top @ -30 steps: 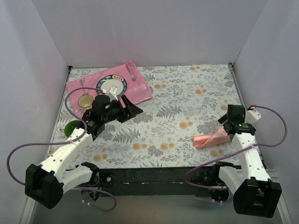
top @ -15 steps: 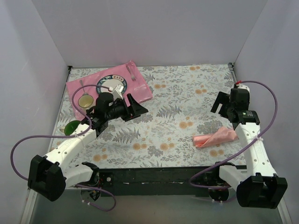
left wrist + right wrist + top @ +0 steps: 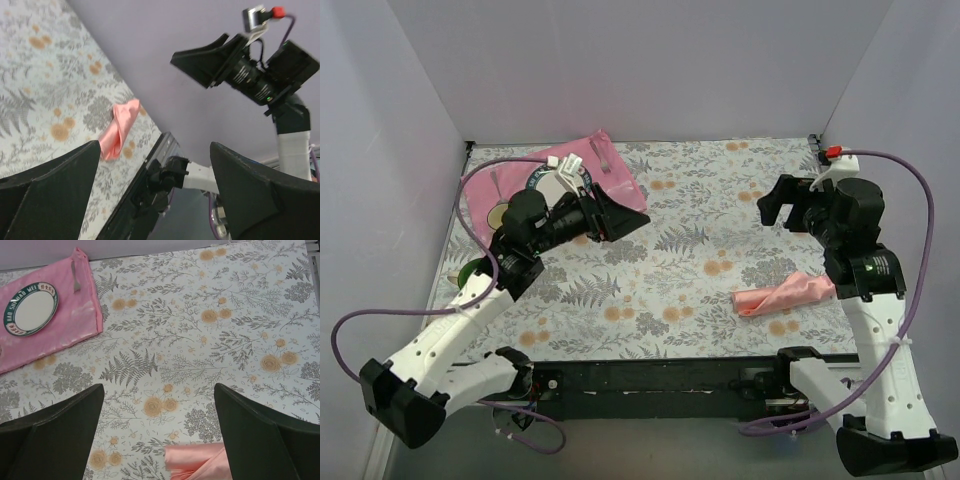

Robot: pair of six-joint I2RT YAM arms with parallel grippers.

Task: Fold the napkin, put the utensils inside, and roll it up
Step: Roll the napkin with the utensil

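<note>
Here, bundled napkin (image 3: 782, 296) on floral tablecloth (image 3: 720, 215), plate (image 3: 31, 307) on pink mat (image 3: 80, 312)

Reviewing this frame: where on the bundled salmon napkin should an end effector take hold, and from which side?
Likely its middle, coming straight down from above with the jaws across the short width. The napkin lies flat on the tablecloth as a long bundle running left to right, so a mid-length pinch gathers its layers. The open right end effector is nearer.

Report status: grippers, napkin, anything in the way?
Left gripper and right gripper open, empty, raised. Pale salmon-pink cloth napkin lies bunched near right, untouched. Nothing on it; metal fork on hot-pink rectangular mat.
</note>
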